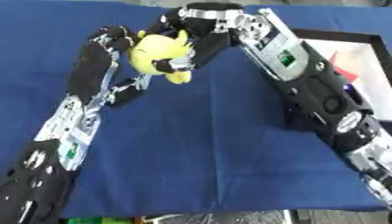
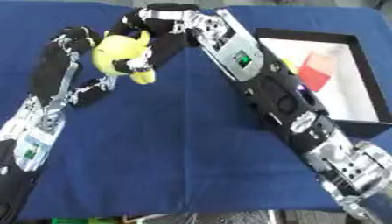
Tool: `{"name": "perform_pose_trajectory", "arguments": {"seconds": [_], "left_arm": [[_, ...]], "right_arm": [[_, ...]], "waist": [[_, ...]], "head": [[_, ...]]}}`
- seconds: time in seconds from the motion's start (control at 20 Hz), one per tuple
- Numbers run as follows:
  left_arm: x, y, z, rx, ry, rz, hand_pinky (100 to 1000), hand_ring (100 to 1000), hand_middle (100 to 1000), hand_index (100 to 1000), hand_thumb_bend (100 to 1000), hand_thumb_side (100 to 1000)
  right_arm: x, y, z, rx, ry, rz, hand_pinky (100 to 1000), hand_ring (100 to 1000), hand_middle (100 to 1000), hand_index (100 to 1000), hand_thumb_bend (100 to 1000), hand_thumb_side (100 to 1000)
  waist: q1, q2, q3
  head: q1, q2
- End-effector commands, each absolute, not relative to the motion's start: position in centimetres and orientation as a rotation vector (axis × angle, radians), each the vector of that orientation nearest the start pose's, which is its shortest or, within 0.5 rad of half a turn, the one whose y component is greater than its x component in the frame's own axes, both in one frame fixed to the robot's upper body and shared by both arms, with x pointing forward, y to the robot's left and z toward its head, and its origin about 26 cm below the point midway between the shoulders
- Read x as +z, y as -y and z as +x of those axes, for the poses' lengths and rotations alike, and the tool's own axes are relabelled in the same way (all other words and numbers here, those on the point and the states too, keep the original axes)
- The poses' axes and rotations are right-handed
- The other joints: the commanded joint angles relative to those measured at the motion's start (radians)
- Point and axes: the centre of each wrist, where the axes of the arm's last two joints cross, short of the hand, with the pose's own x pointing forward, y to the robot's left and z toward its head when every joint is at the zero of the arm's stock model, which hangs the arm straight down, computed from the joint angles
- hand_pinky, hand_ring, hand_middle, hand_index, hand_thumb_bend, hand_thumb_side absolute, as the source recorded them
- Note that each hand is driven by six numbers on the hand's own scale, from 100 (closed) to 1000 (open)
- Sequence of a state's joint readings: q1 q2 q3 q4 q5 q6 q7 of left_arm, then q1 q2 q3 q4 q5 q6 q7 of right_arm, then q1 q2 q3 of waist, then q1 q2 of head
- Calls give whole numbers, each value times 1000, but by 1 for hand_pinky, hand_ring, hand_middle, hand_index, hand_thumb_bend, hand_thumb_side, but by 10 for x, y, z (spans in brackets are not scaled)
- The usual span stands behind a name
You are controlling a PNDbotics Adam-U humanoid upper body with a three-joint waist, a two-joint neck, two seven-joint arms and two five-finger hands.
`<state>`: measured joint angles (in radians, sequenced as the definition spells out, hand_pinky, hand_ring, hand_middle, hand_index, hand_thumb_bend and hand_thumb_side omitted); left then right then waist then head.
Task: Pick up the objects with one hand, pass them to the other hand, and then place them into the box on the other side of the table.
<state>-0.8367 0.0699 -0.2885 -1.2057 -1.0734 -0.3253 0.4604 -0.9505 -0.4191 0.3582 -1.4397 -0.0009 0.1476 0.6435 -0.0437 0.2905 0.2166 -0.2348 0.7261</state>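
Observation:
A yellow soft toy (image 1: 157, 51) is held above the blue table, far left of centre, between both hands. My right hand (image 1: 190, 41) comes in from the right, and its fingers (image 1: 173, 65) curl round the toy's front. My left hand (image 1: 96, 61) rises from the lower left. Its fingers (image 1: 116, 35) bend over the toy's upper left side, and its thumb (image 1: 131, 86) sticks out below, apart from the toy. The black-rimmed box (image 2: 364, 65) with a white floor stands at the right edge.
Inside the box lies a red flat piece (image 2: 315, 72), with a bit of yellow (image 2: 289, 65) showing beside my right forearm. The blue cloth (image 1: 199, 148) covers the table down to its near edge. My right arm crosses the box's left side.

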Motion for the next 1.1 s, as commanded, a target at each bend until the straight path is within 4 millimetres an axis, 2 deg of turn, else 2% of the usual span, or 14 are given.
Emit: {"name": "perform_pose_trajectory", "arguments": {"seconds": [0.05, 0.15, 0.3, 0.6, 0.65, 0.7, 0.75, 0.9, 1.1], "left_arm": [[182, -86, 426, 1086, -2981, -1041, 803, 658, 637, 787, 201, 100], [182, -87, 426, 1075, -2987, -1049, 825, 743, 728, 911, 308, 100], [182, -86, 426, 1045, -3001, -1057, 826, 741, 722, 928, 340, 128], [184, -83, 424, 944, -3043, -1019, 796, 689, 648, 905, 257, 133], [185, -83, 424, 927, -3052, -1008, 793, 682, 638, 900, 213, 148], [185, -82, 423, 906, -3063, -996, 784, 666, 622, 893, 121, 185], [185, -81, 423, 878, -3079, -984, 770, 628, 580, 867, 100, 277], [187, -79, 422, 773, -3136, -931, 754, 588, 532, 827, 100, 383], [189, -75, 420, 674, -3173, -838, 732, 538, 457, 720, 100, 435]], "right_arm": [[283, 159, 408, 1482, 1725, 173, 982, 1000, 629, 690, 398, 273], [283, 160, 408, 1479, 1722, 178, 975, 1000, 613, 678, 426, 294], [285, 163, 407, 1460, 1741, 169, 969, 1000, 606, 672, 429, 304], [285, 164, 407, 1453, 1763, 147, 960, 1000, 588, 660, 403, 296], [285, 164, 407, 1456, 1764, 147, 958, 1000, 580, 655, 397, 283], [285, 163, 406, 1460, 1765, 147, 954, 1000, 572, 647, 394, 277], [285, 163, 406, 1466, 1766, 147, 947, 1000, 564, 640, 396, 280], [284, 163, 406, 1486, 1761, 155, 945, 1000, 560, 639, 395, 288], [283, 164, 408, 1489, 1764, 152, 947, 1000, 560, 640, 394, 290]], "waist": [[6, -21, -2], [6, -22, -4], [7, -22, -7], [7, -20, -9], [7, -20, -9], [7, -20, -9], [6, -19, -8], [4, -18, -7], [0, -16, -8]], "head": [[-3, -10], [-4, -10], [-4, -9], [-4, -8], [-3, -8], [-3, -7], [-3, -7], [-3, -9], [-2, -17]]}}
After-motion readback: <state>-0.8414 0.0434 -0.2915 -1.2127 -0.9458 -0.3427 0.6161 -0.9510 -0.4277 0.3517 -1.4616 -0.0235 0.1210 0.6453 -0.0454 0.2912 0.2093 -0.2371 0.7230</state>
